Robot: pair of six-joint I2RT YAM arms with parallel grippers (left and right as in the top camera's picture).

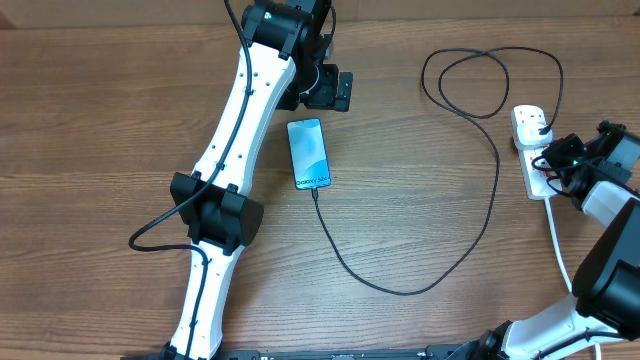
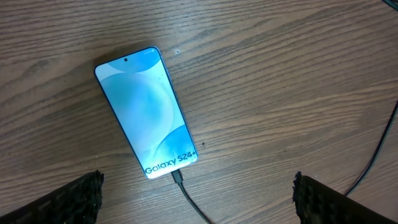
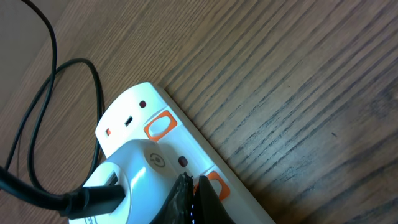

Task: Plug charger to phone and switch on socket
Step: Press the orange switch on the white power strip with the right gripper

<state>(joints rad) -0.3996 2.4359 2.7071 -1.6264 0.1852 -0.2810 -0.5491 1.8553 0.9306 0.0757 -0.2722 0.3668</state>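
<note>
The phone (image 1: pixel 309 153) lies face up mid-table, its blue-and-white screen lit; it also shows in the left wrist view (image 2: pixel 147 111). The thin black charger cable (image 1: pixel 440 270) is plugged into the phone's near end (image 2: pixel 178 178) and loops round to a white adapter (image 3: pixel 134 177) in the socket (image 1: pixel 530 130). The socket is a white power strip with orange-red switches (image 3: pixel 158 126). My left gripper (image 2: pixel 196 199) is open and empty, above and just behind the phone. My right gripper (image 3: pixel 196 190) is shut, its tips on the strip at the second switch (image 3: pixel 217 183).
The thick white cord (image 1: pixel 557 240) runs from the strip toward the front right. The left arm (image 1: pixel 235 170) stretches across the table left of the phone. Cable loops (image 1: pixel 470 85) lie behind, left of the strip.
</note>
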